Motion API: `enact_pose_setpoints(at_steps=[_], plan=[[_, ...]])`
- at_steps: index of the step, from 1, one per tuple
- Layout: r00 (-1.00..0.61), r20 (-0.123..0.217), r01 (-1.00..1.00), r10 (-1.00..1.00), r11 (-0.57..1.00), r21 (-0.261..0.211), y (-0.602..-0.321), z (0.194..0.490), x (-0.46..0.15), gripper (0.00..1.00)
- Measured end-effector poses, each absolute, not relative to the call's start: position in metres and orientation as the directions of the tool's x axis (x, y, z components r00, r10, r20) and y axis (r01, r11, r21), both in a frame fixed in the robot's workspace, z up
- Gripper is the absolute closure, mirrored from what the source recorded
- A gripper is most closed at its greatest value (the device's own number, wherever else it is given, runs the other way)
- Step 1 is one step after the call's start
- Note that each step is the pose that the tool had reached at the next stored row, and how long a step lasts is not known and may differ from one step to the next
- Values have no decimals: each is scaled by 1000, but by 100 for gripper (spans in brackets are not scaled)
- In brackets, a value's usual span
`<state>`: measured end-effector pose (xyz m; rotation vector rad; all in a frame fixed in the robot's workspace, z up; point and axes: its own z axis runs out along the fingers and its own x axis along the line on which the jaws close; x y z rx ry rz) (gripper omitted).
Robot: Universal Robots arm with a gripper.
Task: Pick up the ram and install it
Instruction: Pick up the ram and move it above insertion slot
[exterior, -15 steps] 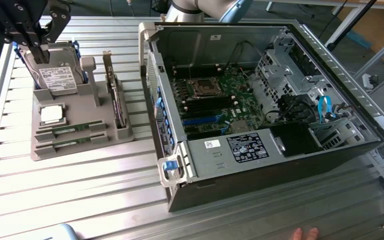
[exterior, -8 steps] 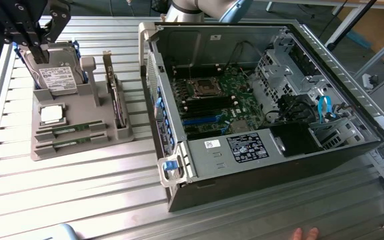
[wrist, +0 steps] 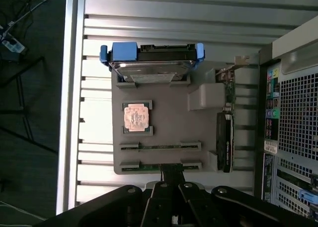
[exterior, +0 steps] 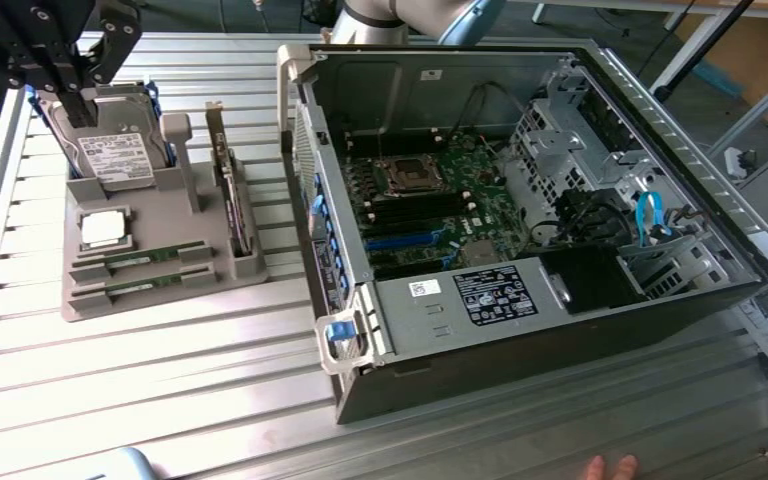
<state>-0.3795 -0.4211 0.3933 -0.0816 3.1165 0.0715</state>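
Note:
Two ram sticks lie in slots of the grey holder tray [exterior: 157,215], one [exterior: 137,262] beside the other [exterior: 135,288]. In the wrist view the same sticks appear as thin green strips, one [wrist: 161,147] and the other [wrist: 149,166]. My gripper [exterior: 77,100] hangs high over the tray's ram side, away from the hard drive [exterior: 115,150]. Its fingers [wrist: 172,175] are shut together with nothing between them, and in the wrist view their tips line up over the outer stick.
The tray also holds a silver processor chip [exterior: 104,228] and an upright expansion card [exterior: 233,195]. An open computer case [exterior: 518,200] with its motherboard [exterior: 431,200] lies to the exterior view's right. A person's fingertips [exterior: 611,467] show at the front edge.

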Motion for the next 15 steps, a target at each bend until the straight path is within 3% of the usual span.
enact_pose_setpoints(at_steps=[15], plan=[[-986,-24,-168,-167,985,45,-421,393,-380,89]])
